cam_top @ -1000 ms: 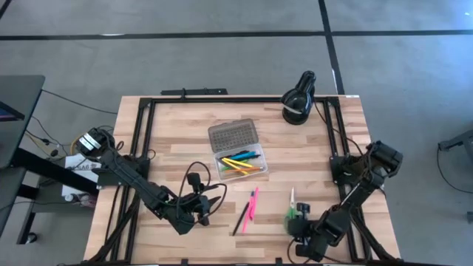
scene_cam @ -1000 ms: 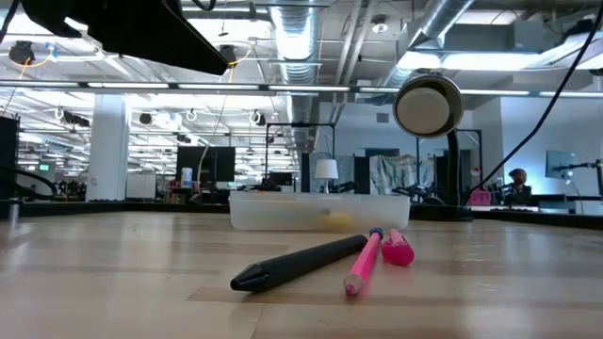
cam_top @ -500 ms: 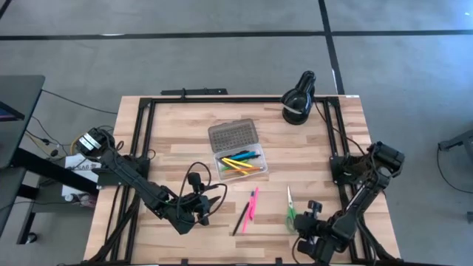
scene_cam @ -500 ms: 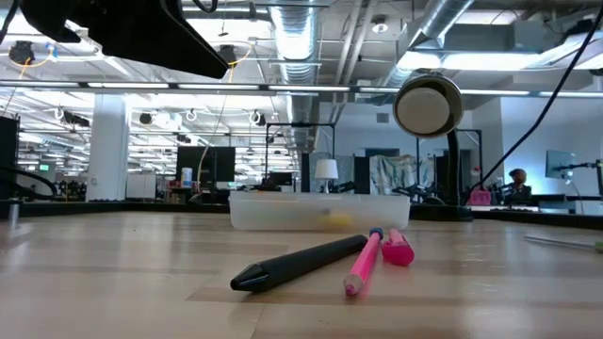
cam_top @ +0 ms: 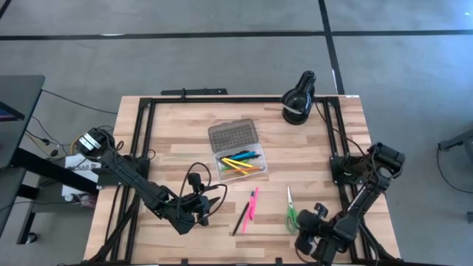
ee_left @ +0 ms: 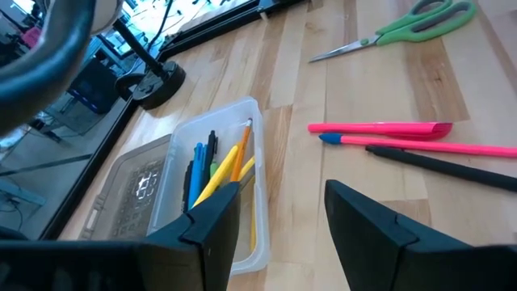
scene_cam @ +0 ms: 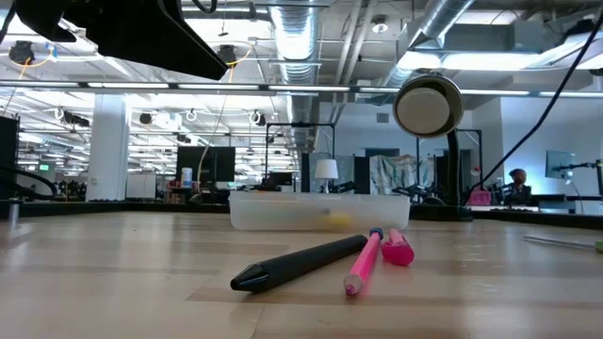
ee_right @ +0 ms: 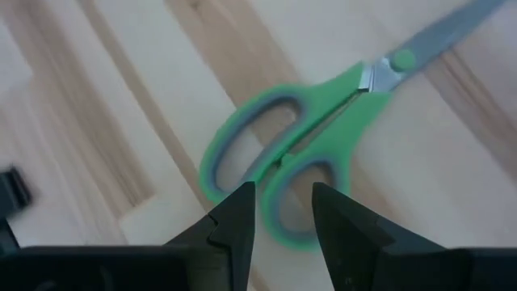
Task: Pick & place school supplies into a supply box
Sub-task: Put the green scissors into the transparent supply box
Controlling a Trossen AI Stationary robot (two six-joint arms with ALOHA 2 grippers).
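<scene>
Right gripper is hovering just over the green scissors, fingers partly open, gripping nothing; scissors are lying flat on the tabletop near its front right. Left gripper is waiting front-left, fingers partly open, empty. Supply box is sitting mid-tabletop, lid open, pens inside. Pink pen and dark pencil are lying between box and front edge.

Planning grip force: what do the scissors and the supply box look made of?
Scissors: handles look like matte green plastic with greyish loop lining; blades look like dull grey metal. Supply box: probably thin clear plastic, since the pens show through its wall; its lid looks grey-tinted and dotted.
</scene>
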